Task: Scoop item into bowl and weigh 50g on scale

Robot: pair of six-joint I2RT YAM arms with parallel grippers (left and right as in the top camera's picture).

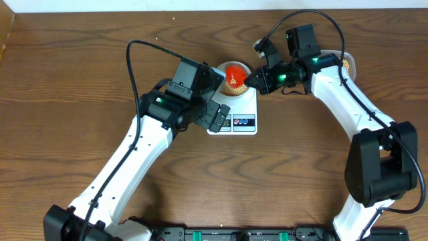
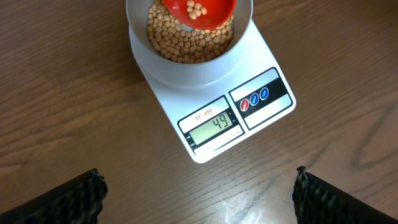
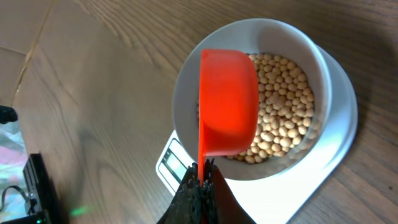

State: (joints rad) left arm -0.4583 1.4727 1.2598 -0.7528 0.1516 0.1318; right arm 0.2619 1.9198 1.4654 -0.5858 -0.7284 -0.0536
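The white scale (image 1: 242,107) stands at table centre with the pale bowl (image 2: 186,74) on it. Tan beans (image 2: 186,43) lie in a layer in the bowl. The display (image 2: 214,127) reads 49. My right gripper (image 3: 202,180) is shut on the thin handle of a red scoop (image 3: 227,99). The scoop hangs tilted over the bowl's back half, a few beans still inside it (image 2: 198,7). My left gripper (image 2: 198,199) is open and empty, well above the table near the scale's display edge. In the overhead view it (image 1: 219,118) sits at the scale's left front corner.
A round container of beans (image 1: 348,65) shows at the back right, mostly hidden behind my right arm. A black rail (image 1: 241,234) runs along the table's front edge. The left arm's black body (image 1: 190,84) lies close to the bowl's left side.
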